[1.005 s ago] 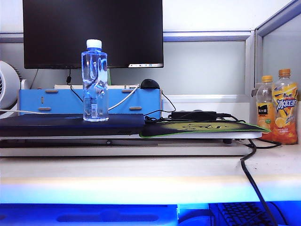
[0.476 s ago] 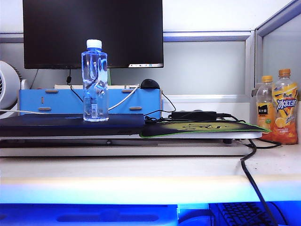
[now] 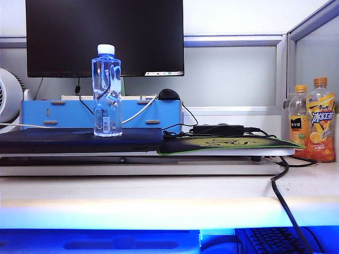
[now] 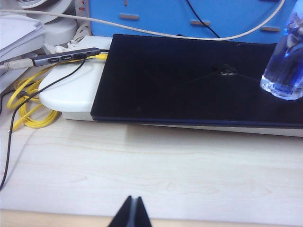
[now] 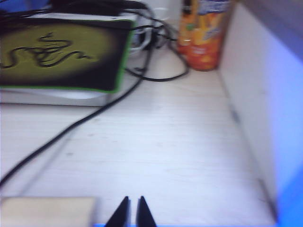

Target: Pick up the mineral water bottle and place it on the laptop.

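The mineral water bottle (image 3: 107, 90), clear with a white cap, stands upright on the laptop (image 3: 79, 140), a flat dark slab at the left of the desk. In the left wrist view the bottle's base (image 4: 284, 71) rests on the dark lid (image 4: 189, 80) near one side. My left gripper (image 4: 134, 198) hovers over bare desk well short of the laptop's front edge, shut and empty. My right gripper (image 5: 133, 198) hangs over the desk front near the side partition, its tips almost touching, holding nothing. Neither gripper shows in the exterior view.
A green-black mouse mat (image 3: 222, 144) lies right of the laptop, with a black cable (image 3: 283, 196) trailing off the desk. Two orange-capped juice bottles (image 3: 312, 124) stand at the far right by the partition (image 5: 255, 94). Behind are a black monitor (image 3: 106, 37) and a blue box (image 3: 69, 114).
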Available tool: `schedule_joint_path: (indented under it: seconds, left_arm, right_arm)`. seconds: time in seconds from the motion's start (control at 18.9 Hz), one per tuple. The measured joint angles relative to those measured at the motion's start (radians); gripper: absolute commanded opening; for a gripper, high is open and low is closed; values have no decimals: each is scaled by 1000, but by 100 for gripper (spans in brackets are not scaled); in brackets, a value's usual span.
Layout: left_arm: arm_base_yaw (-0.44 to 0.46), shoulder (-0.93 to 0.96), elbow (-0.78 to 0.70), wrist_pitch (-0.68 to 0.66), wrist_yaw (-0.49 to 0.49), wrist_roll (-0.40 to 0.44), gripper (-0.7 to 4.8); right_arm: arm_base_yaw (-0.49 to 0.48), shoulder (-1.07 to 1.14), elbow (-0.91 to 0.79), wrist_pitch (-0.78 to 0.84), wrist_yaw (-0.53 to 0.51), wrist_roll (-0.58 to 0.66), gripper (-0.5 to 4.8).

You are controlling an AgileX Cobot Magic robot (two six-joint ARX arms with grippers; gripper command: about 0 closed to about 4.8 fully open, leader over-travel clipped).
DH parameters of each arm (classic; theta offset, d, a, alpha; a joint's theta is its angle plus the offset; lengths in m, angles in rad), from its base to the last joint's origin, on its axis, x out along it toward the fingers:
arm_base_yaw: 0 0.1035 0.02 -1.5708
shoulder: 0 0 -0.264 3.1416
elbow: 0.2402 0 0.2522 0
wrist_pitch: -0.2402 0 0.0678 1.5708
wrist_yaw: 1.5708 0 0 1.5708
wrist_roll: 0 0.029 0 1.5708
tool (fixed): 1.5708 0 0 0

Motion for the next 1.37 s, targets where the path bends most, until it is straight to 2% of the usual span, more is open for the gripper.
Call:
schedule_joint_path:
  seconds: [0.21, 1.37]
  left_arm:
    - [0, 0, 0, 0, 0, 0, -2]
    - [0, 0, 0, 0, 0, 0, -2]
  right_arm:
    - [-76, 0, 0, 0, 0, 0, 35]
    - [-76, 0, 0, 0, -6, 0, 35]
